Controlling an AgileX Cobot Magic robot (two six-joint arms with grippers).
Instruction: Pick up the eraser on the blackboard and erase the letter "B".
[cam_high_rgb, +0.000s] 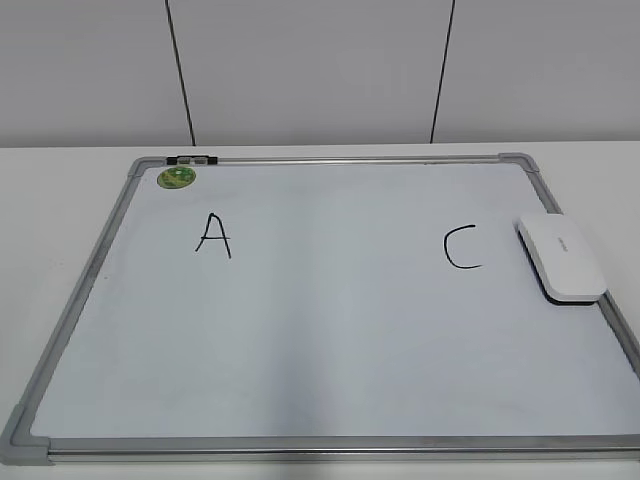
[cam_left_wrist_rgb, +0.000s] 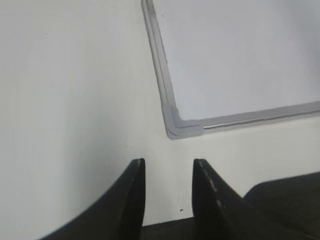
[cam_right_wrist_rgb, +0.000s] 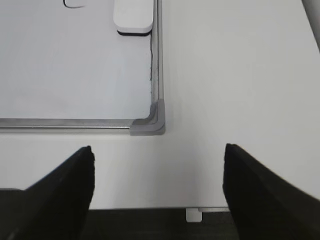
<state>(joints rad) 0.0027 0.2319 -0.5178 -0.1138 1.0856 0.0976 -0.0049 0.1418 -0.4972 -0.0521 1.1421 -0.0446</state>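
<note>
The left gripper (cam_left_wrist_rgb: 169, 172) hangs over bare table (cam_left_wrist_rgb: 75, 100) with its jaws narrowly parted, gripping nothing, near the blackboard (cam_high_rgb: 85, 290) corner. On the board sit a green magnet (cam_high_rgb: 177, 178), an "A" (cam_high_rgb: 213, 235) and a "C" (cam_high_rgb: 462, 248); no "B" shows. The eraser (cam_high_rgb: 561, 256) lies at the right edge. The right gripper (cam_right_wrist_rgb: 157, 165) is spread wide, empty.
</note>
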